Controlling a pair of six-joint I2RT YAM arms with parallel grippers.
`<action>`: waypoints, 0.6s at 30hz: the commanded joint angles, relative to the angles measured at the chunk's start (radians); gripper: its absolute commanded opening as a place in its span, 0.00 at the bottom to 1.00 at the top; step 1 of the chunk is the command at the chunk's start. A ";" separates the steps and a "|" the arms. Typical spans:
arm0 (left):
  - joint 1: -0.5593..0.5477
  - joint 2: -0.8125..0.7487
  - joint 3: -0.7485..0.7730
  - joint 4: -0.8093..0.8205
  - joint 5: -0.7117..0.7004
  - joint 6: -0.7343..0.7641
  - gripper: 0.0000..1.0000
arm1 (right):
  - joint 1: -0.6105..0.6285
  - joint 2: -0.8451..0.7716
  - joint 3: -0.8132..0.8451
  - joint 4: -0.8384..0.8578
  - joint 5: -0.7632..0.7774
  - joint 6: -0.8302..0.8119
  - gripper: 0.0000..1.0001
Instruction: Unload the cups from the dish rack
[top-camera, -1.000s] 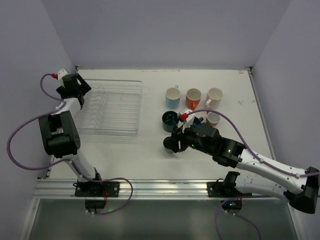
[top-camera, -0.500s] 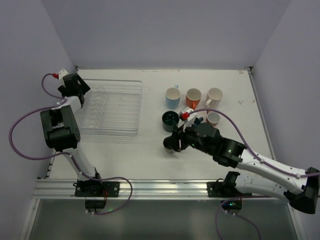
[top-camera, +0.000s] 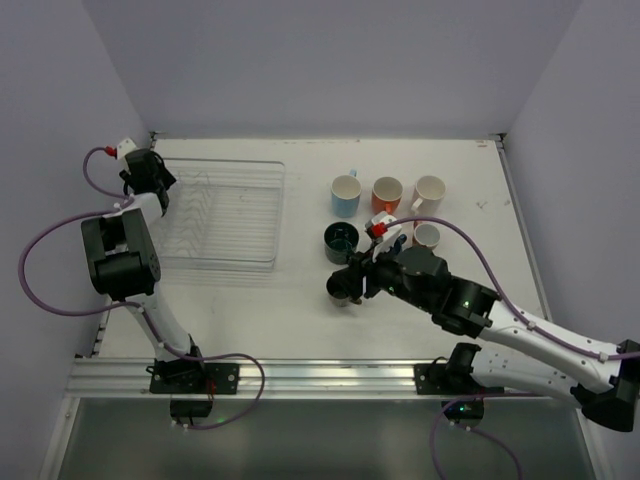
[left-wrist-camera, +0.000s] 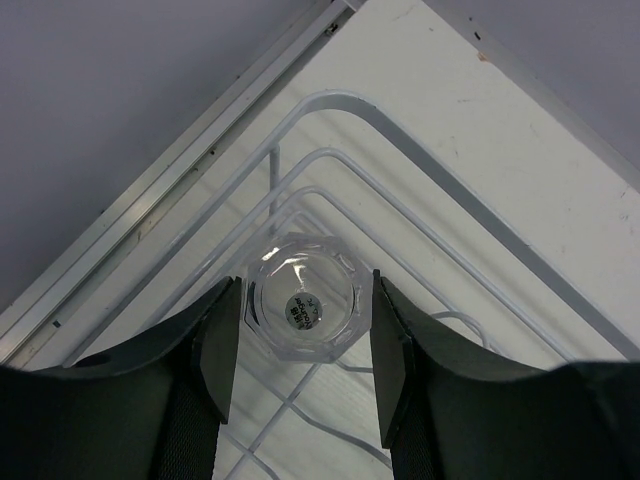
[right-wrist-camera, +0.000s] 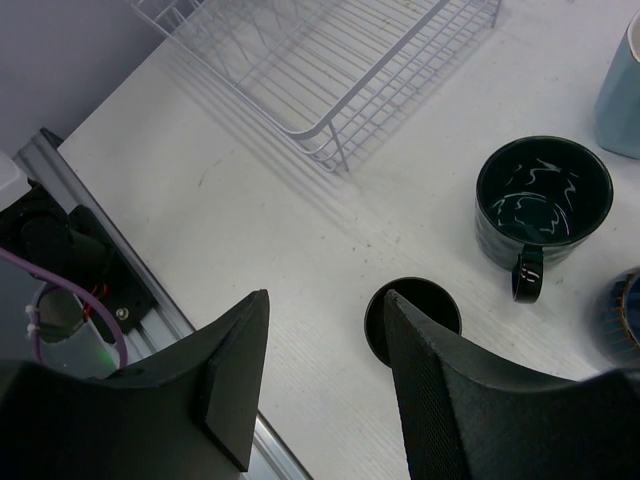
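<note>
- In the far left corner of the shallow see-through wire dish rack (top-camera: 225, 215), a clear faceted glass cup (left-wrist-camera: 305, 310) is seen standing upside down on the ridged base, close to the curved rim.
- The glass is flanked by the two dark fingers (left-wrist-camera: 222, 340) of the left gripper (left-wrist-camera: 307, 292), which are held spread, one on each side; whether the glass is touched by them cannot be told.
- Apart from the glass, only bare wires are seen in the rack.
- To the right of the rack, on the white tabletop (top-camera: 300, 310), seven other cups are set down.
- At the back a row is formed by a light blue mug (top-camera: 345, 193), an orange mug (top-camera: 387, 193) and a white mug (top-camera: 429, 192).
- In front of this row a dark teal mug (top-camera: 341, 240) and a small pink cup (top-camera: 427, 236) are placed, with a navy cup (right-wrist-camera: 625, 315) between them, largely hidden under the right arm.
- Nearest the arms, a small dark brown cup (right-wrist-camera: 425, 300) is stood upright on the table, just in front of the teal mug.
- The right gripper (right-wrist-camera: 325, 300) is held above this brown cup with its fingers parted, and nothing is pinched between them.
</note>
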 joint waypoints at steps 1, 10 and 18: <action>0.007 -0.020 -0.012 0.075 -0.026 0.018 0.25 | -0.007 -0.028 -0.003 0.038 0.030 0.012 0.52; 0.006 -0.190 -0.067 0.026 0.008 0.009 0.00 | -0.008 0.001 0.043 0.102 -0.036 0.039 0.53; 0.006 -0.454 -0.165 -0.030 0.083 -0.086 0.00 | -0.008 0.070 0.107 0.203 -0.136 0.120 0.59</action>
